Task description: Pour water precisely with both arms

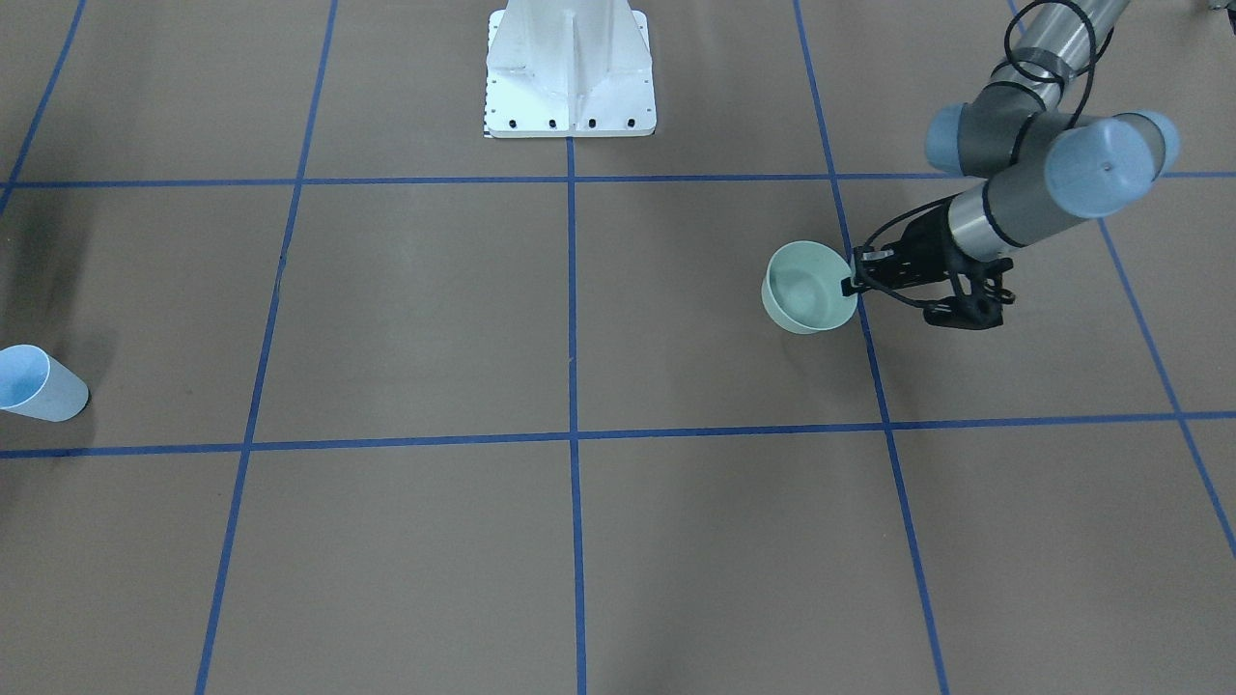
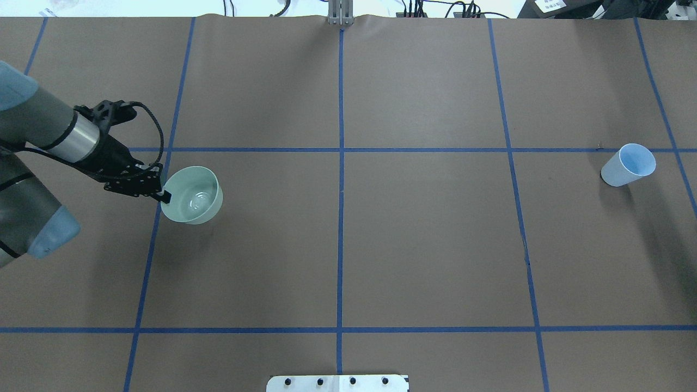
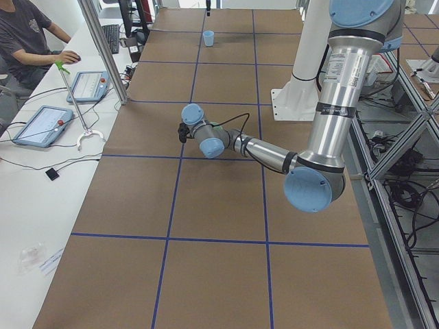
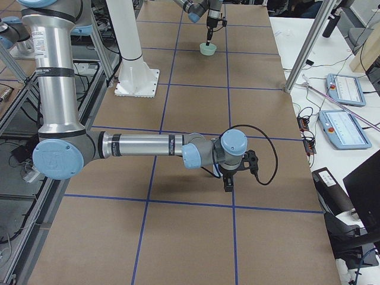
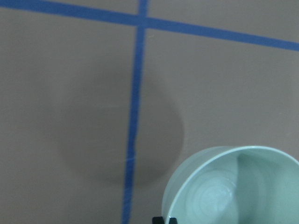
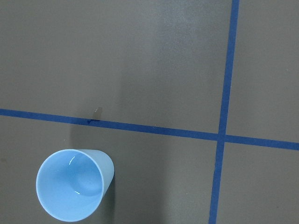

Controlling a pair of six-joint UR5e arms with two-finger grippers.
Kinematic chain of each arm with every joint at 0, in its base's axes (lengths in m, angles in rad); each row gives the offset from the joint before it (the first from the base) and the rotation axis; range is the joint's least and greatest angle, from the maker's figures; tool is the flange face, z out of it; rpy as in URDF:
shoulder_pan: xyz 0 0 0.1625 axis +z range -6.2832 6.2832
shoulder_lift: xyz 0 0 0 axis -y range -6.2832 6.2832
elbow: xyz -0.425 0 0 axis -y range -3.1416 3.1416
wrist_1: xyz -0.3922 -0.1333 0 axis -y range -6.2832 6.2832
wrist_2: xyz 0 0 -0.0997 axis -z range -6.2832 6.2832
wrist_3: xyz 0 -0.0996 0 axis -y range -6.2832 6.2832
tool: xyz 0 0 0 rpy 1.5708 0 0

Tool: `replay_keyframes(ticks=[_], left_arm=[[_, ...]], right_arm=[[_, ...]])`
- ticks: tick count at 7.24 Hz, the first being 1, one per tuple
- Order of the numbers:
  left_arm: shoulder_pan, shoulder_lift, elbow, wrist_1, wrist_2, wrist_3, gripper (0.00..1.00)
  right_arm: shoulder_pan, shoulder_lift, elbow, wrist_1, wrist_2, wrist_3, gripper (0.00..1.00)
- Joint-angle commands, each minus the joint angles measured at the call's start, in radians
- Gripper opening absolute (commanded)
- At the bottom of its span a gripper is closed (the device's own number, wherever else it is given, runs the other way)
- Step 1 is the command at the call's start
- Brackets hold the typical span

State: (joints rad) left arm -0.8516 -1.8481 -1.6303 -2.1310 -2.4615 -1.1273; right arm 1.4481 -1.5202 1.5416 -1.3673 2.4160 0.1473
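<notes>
My left gripper (image 2: 163,194) is shut on the near rim of a pale green bowl (image 2: 191,195) with a little clear water in it. The bowl's shadow lies apart from it, so it seems to hang just above the table. It also shows in the front view (image 1: 809,288), with the left gripper (image 1: 852,284) at its rim, and in the left wrist view (image 5: 233,191). A light-blue cup (image 2: 628,165) stands upright far to the right, and shows from above in the right wrist view (image 6: 74,191). My right gripper (image 4: 228,180) points down and is open.
The brown table cover carries a grid of blue tape lines (image 2: 341,163). The white pedestal (image 1: 570,72) stands at the robot's edge of the table. An operator (image 3: 27,38) sits at a side table with tablets (image 3: 41,125) beyond the far edge.
</notes>
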Motion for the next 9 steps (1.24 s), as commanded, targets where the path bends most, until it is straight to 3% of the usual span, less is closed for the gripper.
replay_keyframes(ticks=[1,2,4,6,9], left_arm=[[0.075,-0.217,-0.002,0.236,0.068,-0.042,0.00],[0.107,-0.317,0.001,0.357,0.138,-0.042,0.00],[0.184,-0.391,0.056,0.367,0.241,-0.040,0.00],[0.213,-0.544,0.224,0.368,0.272,-0.045,0.00],[0.255,-0.545,0.234,0.367,0.340,-0.055,0.00]], right_arm=[[0.000,0.000,0.000,0.001,-0.002,0.000,1.00],[0.000,0.000,0.000,0.001,-0.002,0.000,1.00],[0.000,0.002,0.000,0.001,-0.002,-0.002,1.00],[-0.003,0.000,0.000,0.001,-0.002,-0.002,1.00],[-0.003,0.000,0.000,0.001,-0.002,-0.002,1.00]])
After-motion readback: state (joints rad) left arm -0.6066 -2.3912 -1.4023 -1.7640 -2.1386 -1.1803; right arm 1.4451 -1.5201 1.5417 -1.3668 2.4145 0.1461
